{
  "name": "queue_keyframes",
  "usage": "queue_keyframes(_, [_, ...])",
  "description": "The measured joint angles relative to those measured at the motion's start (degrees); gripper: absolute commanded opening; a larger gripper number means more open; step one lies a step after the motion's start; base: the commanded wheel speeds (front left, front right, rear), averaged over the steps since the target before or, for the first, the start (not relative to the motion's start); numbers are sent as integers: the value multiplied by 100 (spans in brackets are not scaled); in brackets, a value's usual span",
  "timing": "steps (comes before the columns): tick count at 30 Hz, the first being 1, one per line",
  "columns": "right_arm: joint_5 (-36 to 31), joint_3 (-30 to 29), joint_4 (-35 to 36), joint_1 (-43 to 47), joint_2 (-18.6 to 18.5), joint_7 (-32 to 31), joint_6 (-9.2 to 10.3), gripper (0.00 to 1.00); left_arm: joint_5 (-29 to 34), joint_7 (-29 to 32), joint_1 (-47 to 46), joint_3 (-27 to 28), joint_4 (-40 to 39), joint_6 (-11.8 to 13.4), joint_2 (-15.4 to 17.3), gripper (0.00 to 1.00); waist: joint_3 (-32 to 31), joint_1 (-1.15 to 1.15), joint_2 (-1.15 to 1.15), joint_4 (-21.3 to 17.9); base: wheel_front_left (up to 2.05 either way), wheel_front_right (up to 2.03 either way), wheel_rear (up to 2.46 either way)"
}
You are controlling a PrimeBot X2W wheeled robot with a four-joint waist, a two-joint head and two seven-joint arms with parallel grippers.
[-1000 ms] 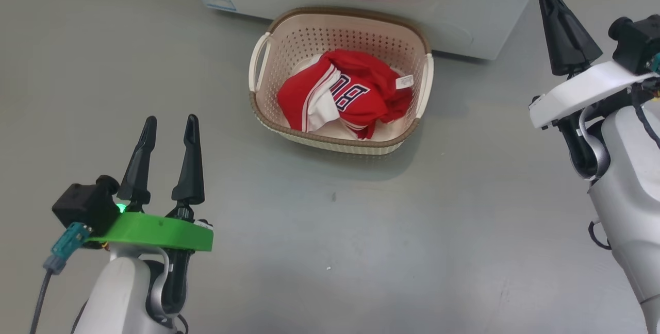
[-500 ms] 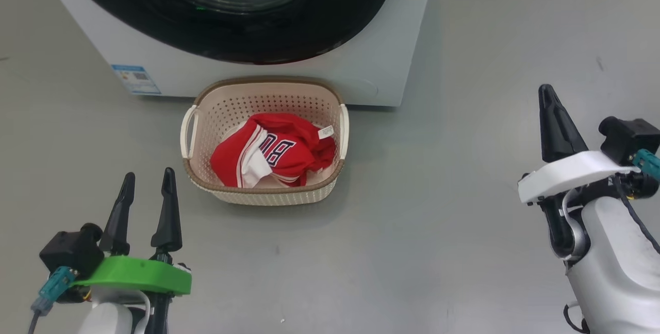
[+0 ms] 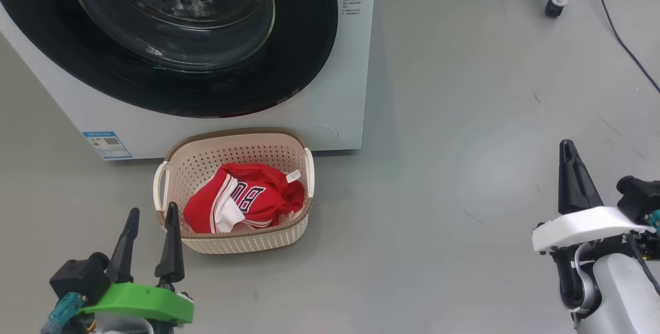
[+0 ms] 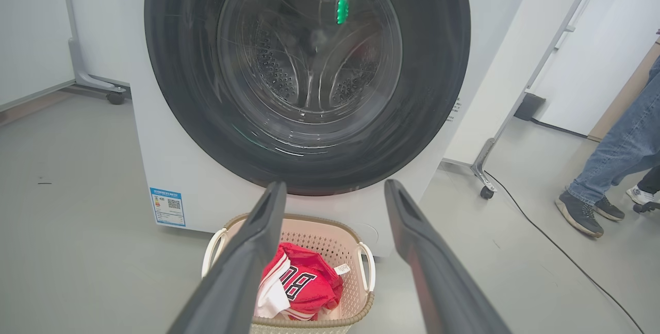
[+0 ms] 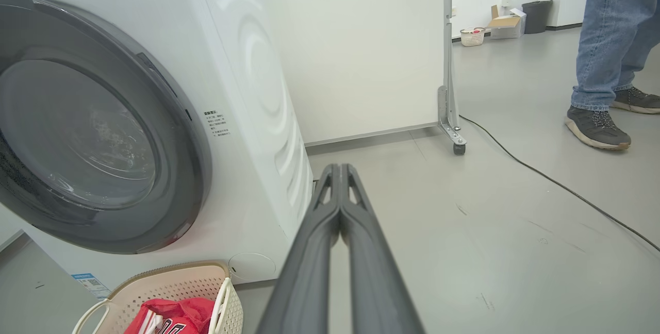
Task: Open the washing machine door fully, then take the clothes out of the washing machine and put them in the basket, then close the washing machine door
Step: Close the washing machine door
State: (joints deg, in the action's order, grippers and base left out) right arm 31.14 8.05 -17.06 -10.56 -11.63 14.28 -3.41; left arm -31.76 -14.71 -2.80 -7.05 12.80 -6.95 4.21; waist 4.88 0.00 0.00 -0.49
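**Head view:** The left jaws are hanging released, their two dark fingers (image 3: 171, 246) spread with nothing between them. The basket (image 3: 232, 241) is sitting on the grey floor (image 3: 438, 220) just beyond their tips and slightly to their right. The red clothes (image 3: 258, 202) are lying bunched inside it. Beyond the basket, the washing machine (image 3: 343, 92) is standing with the washing machine door (image 3: 304, 55) shut against its front. The right jaws are clenched on nothing, fingers (image 3: 572, 184) pressed into a single spike, and the basket is sitting well apart to their left.

**Left wrist view:** The parted fingers (image 4: 242, 272) are framing the basket (image 4: 363, 298), which is sitting low between them with the clothes (image 4: 309, 285) showing block letters. Straight ahead and above, the door (image 4: 428, 92) is closed over the steel drum. A person's legs (image 4: 613, 159) are standing far off to the jaws' right.

**Right wrist view:** The clamped fingers (image 5: 314, 251) are pointing at bare floor past the machine's corner. The basket (image 5: 175, 282) and clothes (image 5: 180, 313) are lying low to the jaws' left, below the closed door (image 5: 193, 169). A black cable (image 5: 541, 174) is trailing across the floor on their right.
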Motion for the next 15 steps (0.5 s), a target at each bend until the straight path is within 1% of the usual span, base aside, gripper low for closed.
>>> queue_keyframes(2, [-1, -32, 90, 101, 73, 0, -2, 0, 0, 0, 24, 18, 16, 0, -1, 100, -48, 0, 0, -34, 0, 0, 0])
queue_keyframes(3, [-1, -63, 143, 155, 107, 0, -1, 44, 0, 0, 51, 19, 20, 0, -3, 100, -66, 0, 0, -43, 0, 0, 0])
queue_keyframes(4, [-1, -115, 201, 205, 135, 0, -2, 100, 0, 0, 73, 34, 25, 0, -10, 100, -77, 0, 0, -46, 0, 0, 0])
queue_keyframes(7, [-9, -255, 341, 324, 164, 0, -1, 100, -1, 0, 89, 120, 22, 0, -30, 100, -84, 0, 0, -24, 0, 0, 0])
queue_keyframes(11, [-231, -248, 438, 467, 161, 0, -3, 100, 0, -1, 91, 157, -65, 0, -44, 100, -86, 0, 0, 22, 0, 0, 0])
queue_keyframes(15, [-290, -266, 546, 542, 171, 0, -4, 100, 0, 0, 94, 155, -68, 0, -90, 100, -85, 0, 0, 71, 0, 0, 0])
